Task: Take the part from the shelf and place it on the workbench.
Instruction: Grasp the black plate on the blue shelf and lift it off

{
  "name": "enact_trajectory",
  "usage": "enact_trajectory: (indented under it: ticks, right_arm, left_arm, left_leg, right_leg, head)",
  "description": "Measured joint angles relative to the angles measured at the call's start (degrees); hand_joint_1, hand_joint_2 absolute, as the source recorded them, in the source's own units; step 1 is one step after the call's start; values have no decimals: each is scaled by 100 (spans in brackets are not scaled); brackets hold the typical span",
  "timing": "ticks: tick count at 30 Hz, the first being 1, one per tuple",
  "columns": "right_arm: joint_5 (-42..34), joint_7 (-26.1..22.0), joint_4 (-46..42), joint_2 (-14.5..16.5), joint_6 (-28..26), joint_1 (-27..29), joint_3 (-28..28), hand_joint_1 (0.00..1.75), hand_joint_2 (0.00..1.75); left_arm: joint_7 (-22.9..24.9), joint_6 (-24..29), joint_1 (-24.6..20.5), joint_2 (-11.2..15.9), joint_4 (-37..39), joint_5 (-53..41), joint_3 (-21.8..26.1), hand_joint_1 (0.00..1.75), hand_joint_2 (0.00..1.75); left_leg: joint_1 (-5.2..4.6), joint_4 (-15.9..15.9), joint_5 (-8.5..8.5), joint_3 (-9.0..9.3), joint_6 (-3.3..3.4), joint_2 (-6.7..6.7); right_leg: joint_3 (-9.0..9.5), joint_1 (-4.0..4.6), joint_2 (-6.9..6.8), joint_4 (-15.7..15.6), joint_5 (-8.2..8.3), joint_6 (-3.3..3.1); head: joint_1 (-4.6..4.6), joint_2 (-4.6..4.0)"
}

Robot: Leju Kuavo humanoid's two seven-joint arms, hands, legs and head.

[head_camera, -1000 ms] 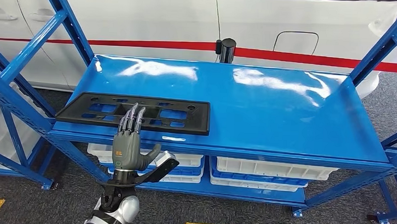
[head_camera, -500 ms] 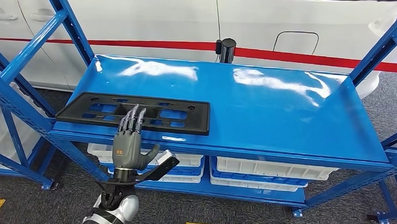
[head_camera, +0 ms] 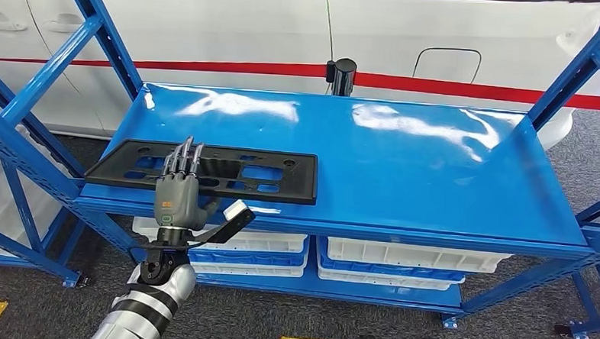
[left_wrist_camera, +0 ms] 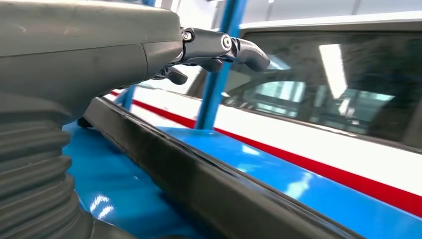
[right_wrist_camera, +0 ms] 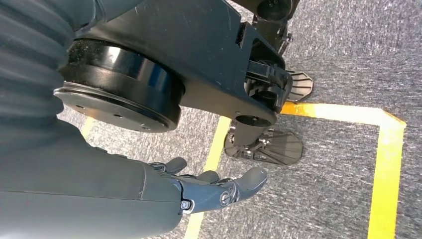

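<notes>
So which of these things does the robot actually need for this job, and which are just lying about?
For the job:
- black part, flat at the shelf's front left
- blue shelf it lies on
- left hand, fingers over the part

Just there:
- white bins on the lower shelf
- white car behind
- yellow floor lines

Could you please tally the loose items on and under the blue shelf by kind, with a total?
Black plastic part on the shelf top: 1
White bins under the shelf, as far as the head view shows: 4 (left, lower left, right, lower right)
Blue bins between them: 2
Total: 7
</notes>
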Motion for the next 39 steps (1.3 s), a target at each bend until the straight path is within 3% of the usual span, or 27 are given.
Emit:
enact_trajectory:
  ticks: [5, 6, 9, 10, 24, 39]
  right_arm:
    - [44, 23, 0, 1, 4, -31, 4, 0, 175]
    - [45, 23, 0, 2, 5, -33, 4, 0, 175]
    - [74, 31, 0, 2, 11, -43, 6, 0, 175]
    - [93, 35, 0, 2, 14, -50, 7, 0, 175]
    - [238, 48, 0, 9, 43, -94, 7, 0, 175]
    - [440, 202, 0, 11, -21, -174, 13, 0, 175]
  left_arm:
    - [-112, 2, -142, -13, 191, -50, 359, 2, 175]
    - [-116, 2, -157, -15, 211, -59, 403, 32, 175]
    - [-143, 2, -204, -21, 291, -141, 544, 161, 175]
    - [-160, 2, -222, -22, 328, -175, 603, 175, 175]
    - [-718, -1, -156, -182, 79, -724, 1402, 175, 175]
    - [-1570, -2, -159, -570, -1828, -844, 1464, 175, 175]
  left_leg:
    - [0, 0, 0, 0, 0, 0]
    - [0, 0, 0, 0, 0, 0]
    - [0, 0, 0, -1, 0, 0]
    - [0, 0, 0, -1, 0, 1]
    - [-1, 4, 0, -8, 0, 1]
    - [0, 18, 0, -23, 0, 0]
  right_leg:
    - [0, 0, 0, 0, 0, 0]
    - [0, 0, 0, 0, 0, 0]
    - [-1, 0, 0, 0, 0, 0]
    - [-1, 0, 1, 0, 0, 0]
    - [-7, 0, 1, 0, 0, 0]
    - [-15, 0, 0, 1, 0, 1]
  head:
    - [1, 0]
    - [1, 0]
    - [1, 0]
    - [1, 0]
    - [1, 0]
    - [2, 0]
